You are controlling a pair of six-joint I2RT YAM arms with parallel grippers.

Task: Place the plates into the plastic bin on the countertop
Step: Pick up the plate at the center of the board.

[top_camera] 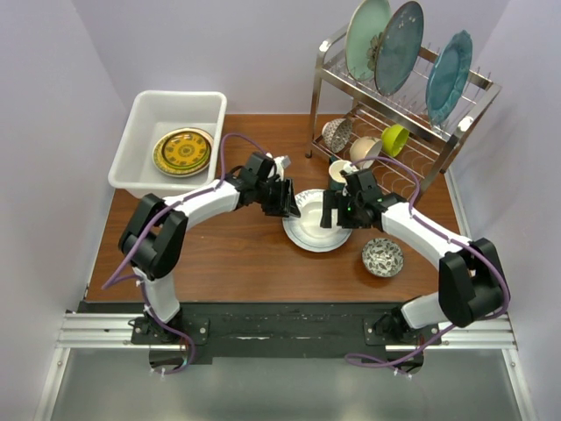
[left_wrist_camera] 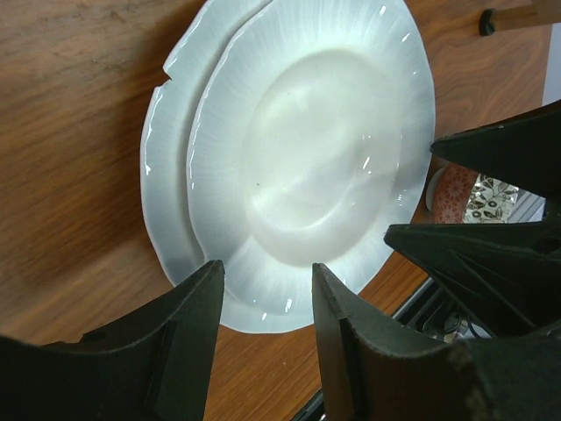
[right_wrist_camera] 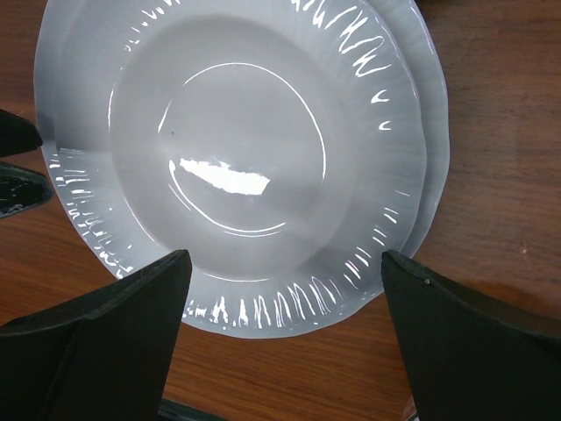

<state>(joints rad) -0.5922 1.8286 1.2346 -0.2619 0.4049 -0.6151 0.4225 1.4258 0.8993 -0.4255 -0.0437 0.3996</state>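
Two white plates [top_camera: 314, 230] lie stacked, slightly offset, on the countertop [top_camera: 228, 263] in the middle. The top plate [left_wrist_camera: 307, 149] is ribbed, and the lower plate's [left_wrist_camera: 162, 175] rim shows past it. My left gripper [top_camera: 285, 200] hovers over their left edge; its jaws [left_wrist_camera: 267, 267] are partly open with nothing clamped. From the other side my right gripper [top_camera: 331, 210] faces it, wide open [right_wrist_camera: 285, 256] above the plate [right_wrist_camera: 237, 158] rim. The plastic bin [top_camera: 145, 114] at the back left holds a yellow patterned plate [top_camera: 182, 152].
A steel wire rack [top_camera: 443, 132] at the back right carries three teal plates [top_camera: 399, 48], bowls and a lime green dish [top_camera: 394, 139]. A cup [top_camera: 340, 169] stands behind the right gripper. A small patterned bowl [top_camera: 383, 257] sits beside the right forearm.
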